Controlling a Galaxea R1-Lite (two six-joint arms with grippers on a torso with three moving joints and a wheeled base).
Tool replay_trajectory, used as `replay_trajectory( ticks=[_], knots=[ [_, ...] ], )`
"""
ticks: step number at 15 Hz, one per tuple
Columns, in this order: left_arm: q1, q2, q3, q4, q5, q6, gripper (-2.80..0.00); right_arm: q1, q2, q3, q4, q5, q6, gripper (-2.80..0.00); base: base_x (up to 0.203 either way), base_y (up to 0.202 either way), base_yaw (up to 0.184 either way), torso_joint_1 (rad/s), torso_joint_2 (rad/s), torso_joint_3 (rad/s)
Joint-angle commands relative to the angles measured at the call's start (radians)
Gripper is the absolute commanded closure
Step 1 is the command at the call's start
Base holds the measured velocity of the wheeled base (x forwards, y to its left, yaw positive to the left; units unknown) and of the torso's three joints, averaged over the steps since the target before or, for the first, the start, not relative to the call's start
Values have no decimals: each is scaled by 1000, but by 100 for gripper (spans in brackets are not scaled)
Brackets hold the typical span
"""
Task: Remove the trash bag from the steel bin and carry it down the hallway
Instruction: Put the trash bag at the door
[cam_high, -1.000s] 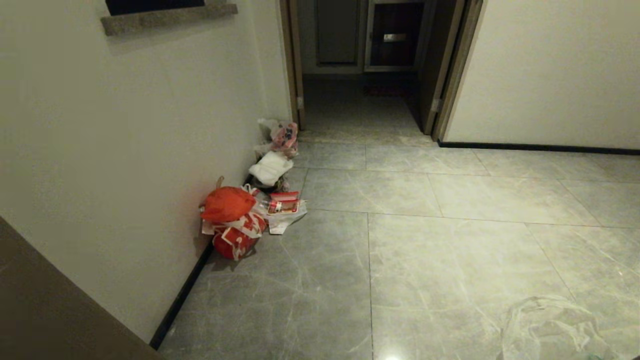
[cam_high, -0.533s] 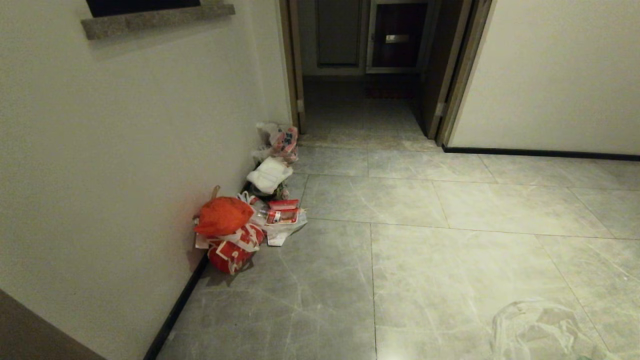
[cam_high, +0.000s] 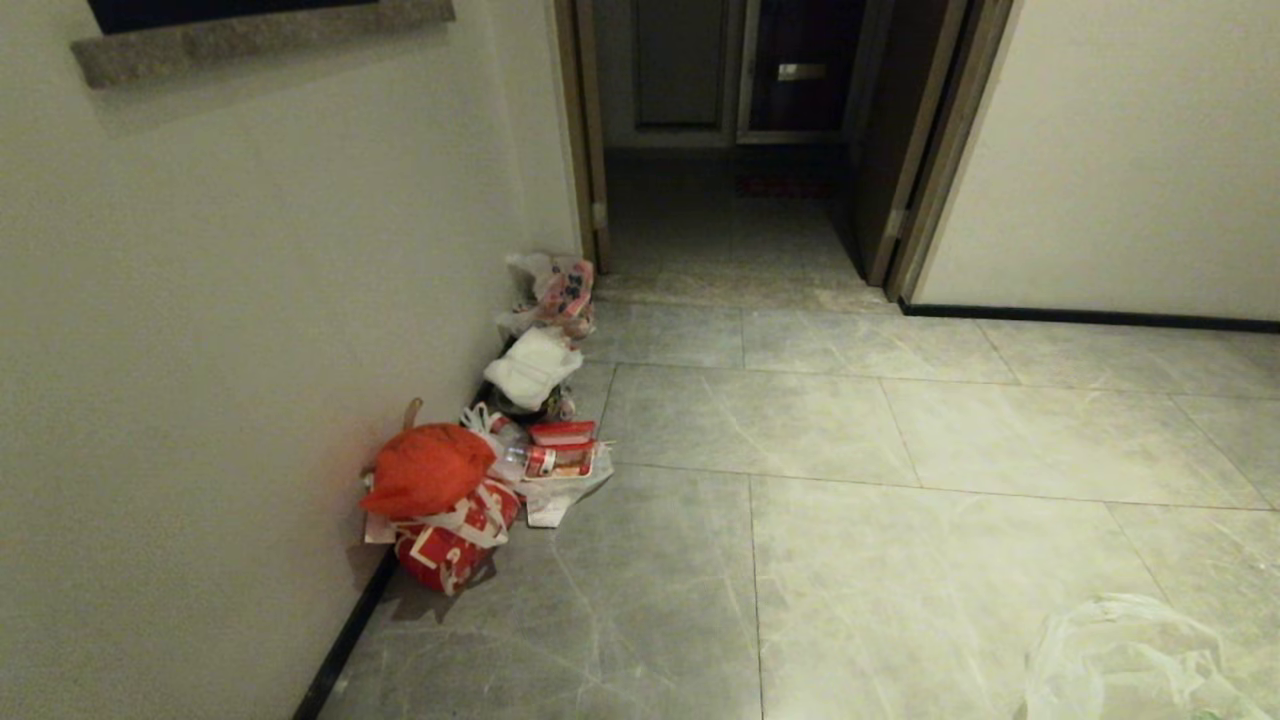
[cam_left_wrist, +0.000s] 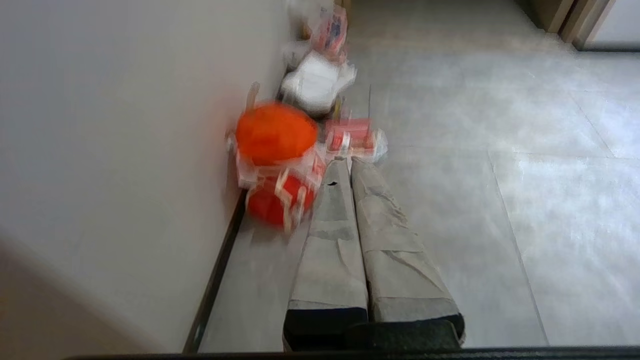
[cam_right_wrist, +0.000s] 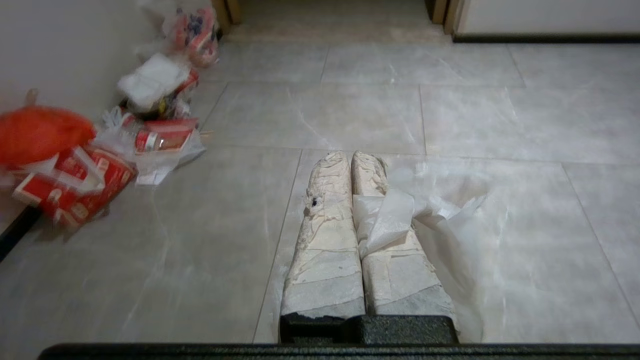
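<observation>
right gripper (cam_right_wrist: 350, 160) clamped on trash bag (cam_right_wrist: 400, 220)

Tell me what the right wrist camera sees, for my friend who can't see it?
The right end effector is shut on a thin whitish trash bag, which hangs beside it over grey floor tiles. A heap of rubbish lies along the wall, including an orange-red bag and red-and-white packaging. A doorway lies ahead.

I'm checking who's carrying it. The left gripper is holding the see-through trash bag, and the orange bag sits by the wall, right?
Not quite. The right gripper holds the trash bag, pinched between its shut fingers, as the right wrist view shows. The left gripper is shut on nothing. The orange bag does sit by the wall.
</observation>
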Motion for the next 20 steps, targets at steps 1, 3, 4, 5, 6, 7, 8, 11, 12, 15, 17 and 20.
replay_trajectory(
  ticks=[1,3,4,5,6,7,8,11,12,15,17,20],
  knots=[
    [0,0,2,1,0,-1,0,0,0,3,0,-1,0,0,197,0,-2,-2,2,7],
    [0,0,2,1,0,-1,0,0,0,3,0,0,0,0,188,0,2,2,3,0],
    [0,0,2,1,2,-1,0,0,0,3,0,-1,0,0,195,0,2,1,-1,-4],
    [0,0,2,1,0,-1,0,0,0,3,0,-1,0,0,190,0,2,7,2,-2],
    [0,0,2,1,0,-1,0,0,0,3,0,1,0,0,188,0,2,-1,3,-2],
    [0,0,2,1,0,-1,0,0,0,3,0,1,0,0,193,0,0,2,3,-1],
    [1,0,2,1,2,-1,0,0,0,3,0,0,0,0,193,0,1,2,-2,-2],
    [0,0,2,1,2,-1,0,0,0,3,0,-1,0,0,188,0,0,1,1,3],
    [0,0,2,1,0,-1,0,0,0,3,0,1,-2,0,182,0,5,2,2,3],
    [0,0,2,1,0,-1,0,0,0,3,0,1,0,0,192,0,1,3,-1,2],
    [0,0,2,1,0,-1,0,0,0,3,0,1,-2,0,184,0,3,4,2,0],
    [0,0,2,1,0,-1,0,0,0,3,2,1,-2,0,191,0,1,1,2,1]
  ],
)
